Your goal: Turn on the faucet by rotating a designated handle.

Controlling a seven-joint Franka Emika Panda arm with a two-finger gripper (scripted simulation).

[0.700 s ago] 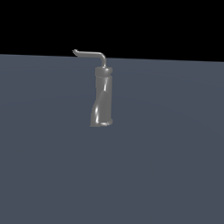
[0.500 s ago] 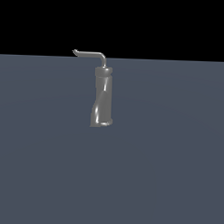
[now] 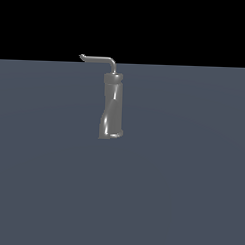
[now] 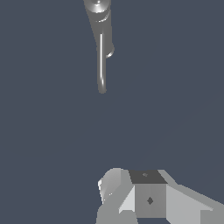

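While the faucet [image 3: 112, 106] is standing upright on the counter [image 3: 182, 186], the end effector [image 4: 114, 192] is hanging well apart from the handle [image 4: 101, 65]; its opening cannot be told. Pushing near the hooked tip should give leverage.

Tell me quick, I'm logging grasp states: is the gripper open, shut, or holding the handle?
Gripper: cannot be told; only part of it shows in the wrist view. It is well clear of the handle, holding nothing visible.

Upright twisted grey faucet [image 3: 112, 106], thin handle [image 3: 99, 59] atop, untouched.
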